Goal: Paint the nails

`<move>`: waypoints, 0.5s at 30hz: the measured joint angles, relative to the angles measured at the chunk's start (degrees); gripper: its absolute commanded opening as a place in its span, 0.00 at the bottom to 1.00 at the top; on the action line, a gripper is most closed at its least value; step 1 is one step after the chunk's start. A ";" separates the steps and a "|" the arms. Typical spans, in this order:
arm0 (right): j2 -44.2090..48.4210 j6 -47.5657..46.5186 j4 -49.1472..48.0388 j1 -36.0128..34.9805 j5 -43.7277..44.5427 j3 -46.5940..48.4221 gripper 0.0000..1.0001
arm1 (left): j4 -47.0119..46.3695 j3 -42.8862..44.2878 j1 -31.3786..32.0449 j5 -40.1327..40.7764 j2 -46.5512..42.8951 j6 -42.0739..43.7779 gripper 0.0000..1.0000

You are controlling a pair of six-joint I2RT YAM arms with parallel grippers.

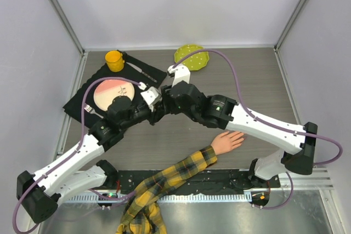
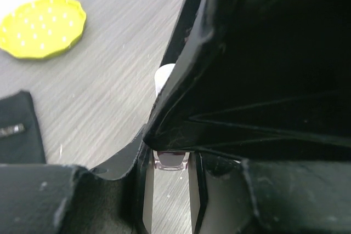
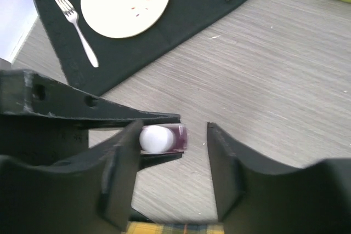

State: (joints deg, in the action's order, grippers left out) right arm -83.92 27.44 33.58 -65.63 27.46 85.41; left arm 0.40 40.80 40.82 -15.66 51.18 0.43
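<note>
Small, likely light and slippery glass polish bottle (image 3: 174, 138) is clenched by left gripper (image 2: 170, 179); its white end, bracketed by right gripper's (image 3: 171, 160) parted jaws, suits pinching.

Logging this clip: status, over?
Left claw shut on polish bottle. Right claw open around its white cap. Mannequin hand flat on table by right arm, nails too small to judge.

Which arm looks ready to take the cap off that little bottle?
Probably the right: the right gripper is open around the white cap, while the left gripper is shut on the bottle.
</note>
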 measured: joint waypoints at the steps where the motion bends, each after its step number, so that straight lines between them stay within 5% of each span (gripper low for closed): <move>1: 0.94 -0.39 -0.02 0.02 0.02 -0.37 0.63 | -0.37 0.00 0.07 -0.24 -0.44 0.04 0.00; 9: 11.37 -5.95 -0.07 -0.24 -7.72 -3.61 0.74 | -3.37 0.00 0.68 -3.21 -2.34 0.13 0.00; 15: 17.66 -13.66 1.33 2.80 -20.09 -4.13 0.66 | -3.21 0.42 0.68 -9.90 -2.01 0.09 0.00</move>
State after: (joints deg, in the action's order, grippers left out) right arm -66.26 13.78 34.92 -62.83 7.38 81.28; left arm -2.81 41.21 41.50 -25.56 49.17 0.51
